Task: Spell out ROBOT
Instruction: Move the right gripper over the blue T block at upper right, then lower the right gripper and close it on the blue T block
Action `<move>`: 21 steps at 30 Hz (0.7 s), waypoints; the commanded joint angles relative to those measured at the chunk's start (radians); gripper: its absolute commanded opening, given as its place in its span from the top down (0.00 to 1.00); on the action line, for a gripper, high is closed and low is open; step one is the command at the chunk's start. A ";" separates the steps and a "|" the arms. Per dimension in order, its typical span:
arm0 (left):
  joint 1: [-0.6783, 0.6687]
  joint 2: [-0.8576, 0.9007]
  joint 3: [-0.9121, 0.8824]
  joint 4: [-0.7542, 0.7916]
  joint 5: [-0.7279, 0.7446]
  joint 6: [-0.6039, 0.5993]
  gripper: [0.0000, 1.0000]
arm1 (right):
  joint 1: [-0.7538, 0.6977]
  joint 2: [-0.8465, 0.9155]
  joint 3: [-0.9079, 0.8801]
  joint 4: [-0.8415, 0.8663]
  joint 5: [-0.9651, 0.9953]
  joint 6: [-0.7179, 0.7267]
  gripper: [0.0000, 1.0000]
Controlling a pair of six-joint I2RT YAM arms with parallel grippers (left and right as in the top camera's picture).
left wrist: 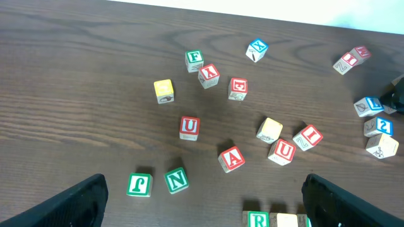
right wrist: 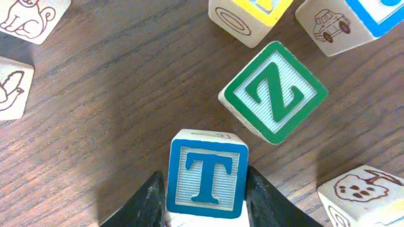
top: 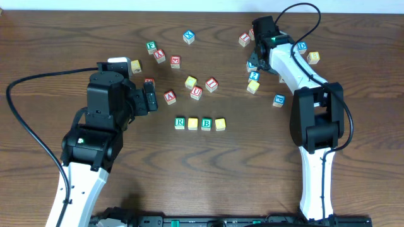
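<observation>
While your right end effector (right wrist: 207,197) sits part open around the blue T cube (right wrist: 207,171), far right beside a green Z cube (right wrist: 274,91), your left end effector (left wrist: 205,202) hangs spread apart. R cube (top: 180,122) and B cube (top: 206,123) are lined up near centre.

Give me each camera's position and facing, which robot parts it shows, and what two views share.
Overhead: above the table, looking straight down; left arm and right arm show.
Left wrist: on the left arm, looking forward over scattered cubes; the left gripper shows open fingers at the bottom corners.
Right wrist: on the right arm, close above the blue T cube; right gripper fingers sit at its sides.
Shared: the green R cube shows overhead and at the left wrist view's bottom edge.
</observation>
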 commanded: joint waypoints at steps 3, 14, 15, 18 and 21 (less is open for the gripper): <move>0.003 -0.005 0.003 0.001 -0.005 0.003 0.04 | 0.005 0.012 0.000 0.026 0.050 -0.001 0.65; 0.003 -0.005 0.003 0.001 -0.005 0.003 0.04 | 0.001 0.014 0.000 0.042 0.065 0.006 0.66; 0.003 -0.005 0.003 0.001 -0.005 0.003 0.04 | 0.001 0.021 0.000 0.042 0.064 0.006 0.66; 0.003 -0.005 0.003 0.001 -0.005 0.003 0.04 | 0.002 0.051 0.000 0.045 0.043 0.007 0.70; 0.003 -0.005 0.003 0.001 -0.005 0.003 0.04 | 0.002 0.051 0.002 0.069 0.042 0.006 0.69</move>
